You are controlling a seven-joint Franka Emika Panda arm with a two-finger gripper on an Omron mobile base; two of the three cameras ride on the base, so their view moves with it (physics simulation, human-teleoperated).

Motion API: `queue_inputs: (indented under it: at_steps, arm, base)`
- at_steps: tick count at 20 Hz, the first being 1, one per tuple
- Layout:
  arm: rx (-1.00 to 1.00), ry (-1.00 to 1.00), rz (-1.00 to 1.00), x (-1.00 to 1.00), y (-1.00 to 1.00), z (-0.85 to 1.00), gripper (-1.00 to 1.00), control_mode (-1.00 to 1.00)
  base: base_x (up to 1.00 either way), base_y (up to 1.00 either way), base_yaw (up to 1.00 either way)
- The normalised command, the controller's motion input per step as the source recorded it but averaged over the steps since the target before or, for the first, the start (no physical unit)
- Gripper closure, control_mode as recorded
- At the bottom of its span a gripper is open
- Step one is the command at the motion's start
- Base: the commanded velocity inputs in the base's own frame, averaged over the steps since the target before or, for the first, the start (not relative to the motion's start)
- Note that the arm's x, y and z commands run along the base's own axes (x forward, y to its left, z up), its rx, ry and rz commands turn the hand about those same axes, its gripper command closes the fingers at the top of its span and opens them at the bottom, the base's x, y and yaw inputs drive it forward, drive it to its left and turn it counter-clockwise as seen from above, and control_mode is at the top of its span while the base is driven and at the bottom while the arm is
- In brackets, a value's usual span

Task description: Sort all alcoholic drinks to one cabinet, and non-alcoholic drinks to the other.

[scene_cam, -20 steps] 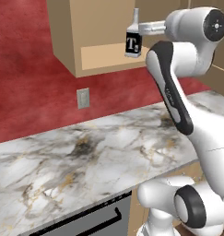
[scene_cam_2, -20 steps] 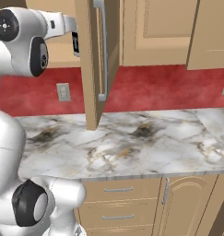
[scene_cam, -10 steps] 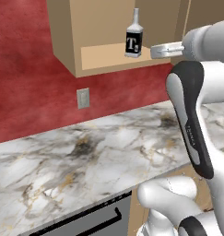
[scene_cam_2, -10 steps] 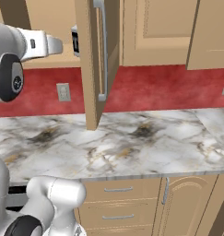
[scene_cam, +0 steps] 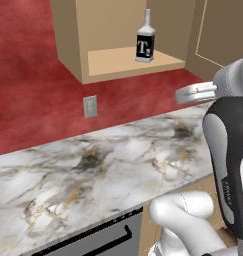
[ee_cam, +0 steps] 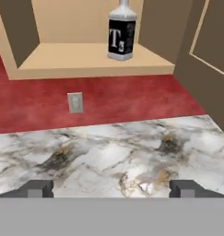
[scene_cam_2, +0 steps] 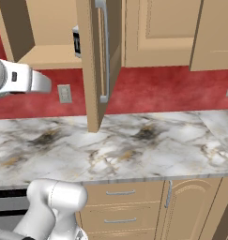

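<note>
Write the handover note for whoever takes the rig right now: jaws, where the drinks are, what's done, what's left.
Gripper: jaws wide open, holding nothing, looking over the marble counter toward the cabinet.
Black-labelled squarish bottle: upright on the shelf of the narrow open wall cabinet, near its right side.
Done: that bottle is shelved and let go.
Left: the beer bottle goes in this cabinet, the juice and water bottles in the other one.

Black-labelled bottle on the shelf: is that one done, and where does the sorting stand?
Done, by the look of it: the black-labelled bottle stands upright on the shelf of the open cabinet, free of the hand. In hand: nothing; the hand is open, over the marble counter below the cabinet. Left: the other drinks, which can't be judged from here.
</note>
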Motion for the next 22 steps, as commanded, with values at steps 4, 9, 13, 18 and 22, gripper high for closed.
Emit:
queue_inputs:
  at_steps: [4, 9, 13, 18, 22]
  arm:
    - [0.00, 0.36, -0.04, -0.56, 0.00, -0.34, -1.00, -1.00]
    - [0.00, 0.33, -0.04, -0.35, 0.00, -0.01, -1.00, -1.00]
    - [0.00, 0.26, -0.03, -0.32, 0.00, -0.06, -1.00, -1.00]
    - [0.00, 0.00, -0.01, -0.44, -0.07, -0.73, -1.00, -1.00]
    - [0.00, -0.14, 0.00, -0.24, -0.13, -0.91, -1.00, -1.00]
  base:
    - [0.00, 0.00, 0.00]
    - [0.00, 0.00, 0.00]
    - [0.00, 0.00, 0.00]
    - [0.00, 0.00, 0.00]
    - [0.00, 0.00, 0.00]
